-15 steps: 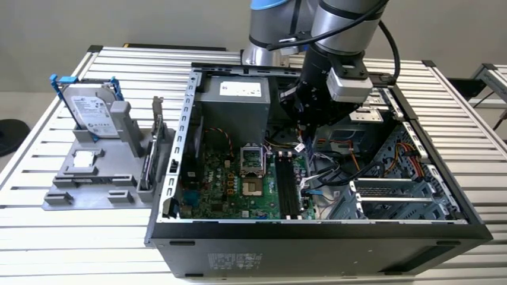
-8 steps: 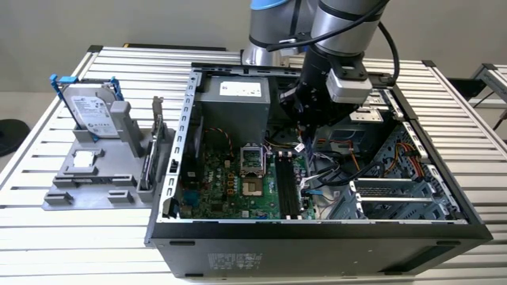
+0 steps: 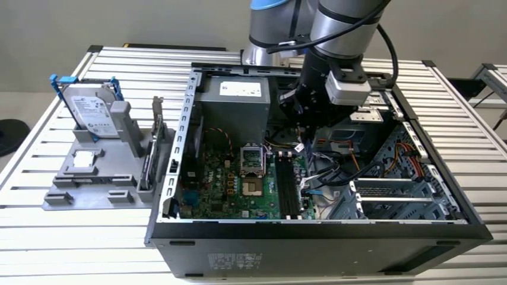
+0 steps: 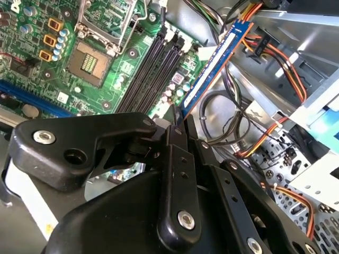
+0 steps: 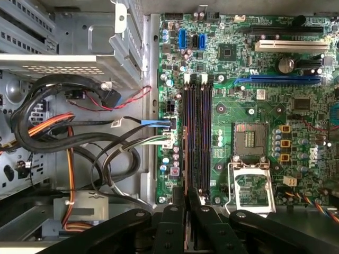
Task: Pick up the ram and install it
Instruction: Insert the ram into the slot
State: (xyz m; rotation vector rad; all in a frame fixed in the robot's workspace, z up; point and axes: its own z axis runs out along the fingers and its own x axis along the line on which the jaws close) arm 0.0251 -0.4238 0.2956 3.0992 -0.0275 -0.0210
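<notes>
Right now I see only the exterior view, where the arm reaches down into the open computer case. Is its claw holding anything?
Observer: Yes. In the second wrist view the claw is shut on the ram, a thin blue stick seen edge-on.
Operator: Is it plugged in yet?
Observer: No. In that view it hangs above the board, apart from the long black memory slots.
Operator: Is it at least close to them?
Observer: It seems so. In the first wrist view the claw sits just off one end of the memory slots, which run beside the processor socket.
</notes>
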